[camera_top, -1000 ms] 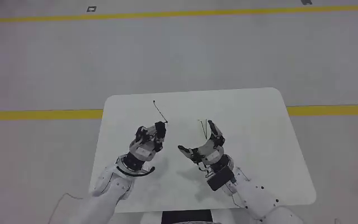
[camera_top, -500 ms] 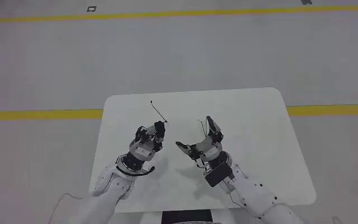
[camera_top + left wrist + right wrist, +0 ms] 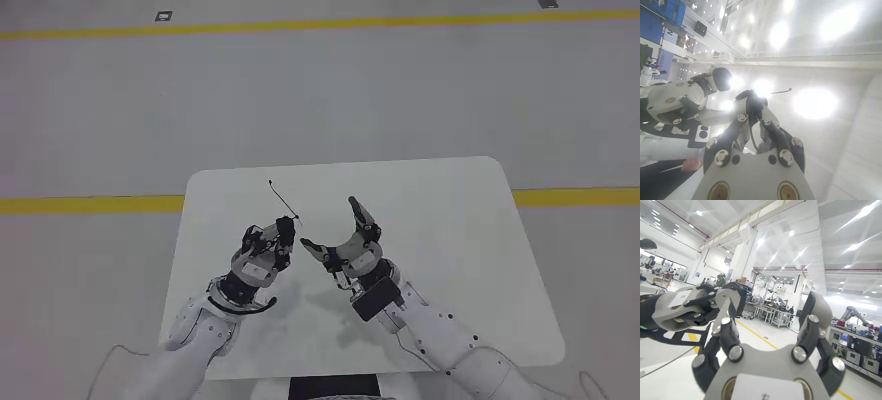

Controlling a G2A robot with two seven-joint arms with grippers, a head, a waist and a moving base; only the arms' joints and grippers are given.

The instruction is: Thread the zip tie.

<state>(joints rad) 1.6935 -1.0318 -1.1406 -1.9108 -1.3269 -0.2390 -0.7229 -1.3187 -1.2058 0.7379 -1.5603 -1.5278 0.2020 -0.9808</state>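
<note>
Grey floor crossed by yellow lines surrounds a white, matt table with rounded corners. Over the near-left part of the table, the left gripper is pressed together on the zip tie. The tie is a thin black strap that leaves the fingertips at a slant, pointing toward the table's far edge. Its lower length is covered by the fingers. Just beside it, and clear of the strap, the right gripper has its jaws spread wide. In the left wrist view the left gripper clamps the strap, whose free end finishes in a small thickened tip. The stretch nearest the fingertips is lost in lamp glare, and a further dark length runs back between the finger links. In the right wrist view the right gripper shows ribbed dark pads on smooth pale-grey fingers joined by round-headed pins.
</note>
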